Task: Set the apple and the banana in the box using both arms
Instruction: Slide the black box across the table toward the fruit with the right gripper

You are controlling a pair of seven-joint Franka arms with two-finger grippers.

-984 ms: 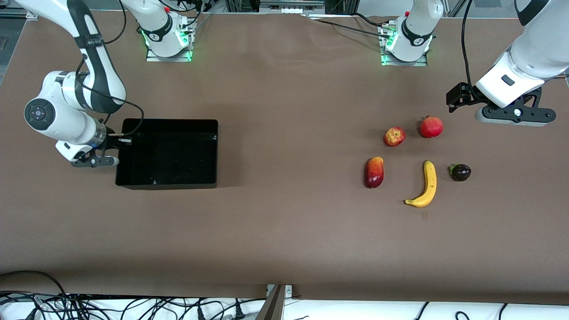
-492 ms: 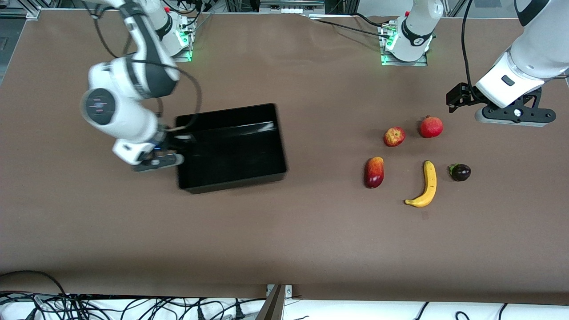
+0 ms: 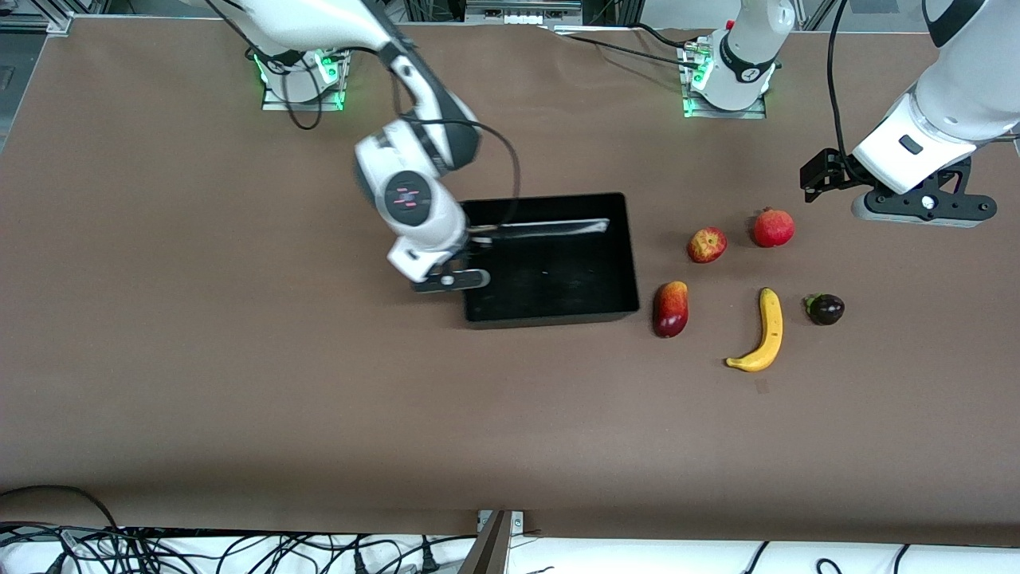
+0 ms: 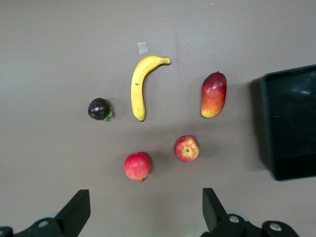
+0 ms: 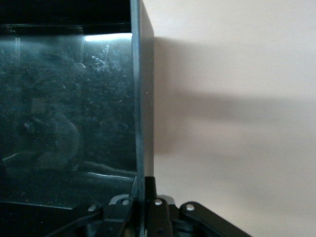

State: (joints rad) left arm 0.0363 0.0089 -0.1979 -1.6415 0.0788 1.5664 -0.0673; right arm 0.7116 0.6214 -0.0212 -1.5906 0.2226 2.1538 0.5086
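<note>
Clamping the box (image 3: 558, 263) wall, the right pincer (image 3: 466, 279) sits mid-bench. Apple (image 3: 707, 245) lies at 12 o'clock from banana (image 3: 761, 333); left pincer (image 3: 916, 203), spread apart, waits above the bench (image 3: 239, 383).

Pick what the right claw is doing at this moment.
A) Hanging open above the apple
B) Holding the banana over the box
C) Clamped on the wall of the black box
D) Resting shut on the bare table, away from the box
C: the right claw is shut on the box at its wall toward the right arm's end; the right wrist view shows the thin wall running down between its fingers.
</note>
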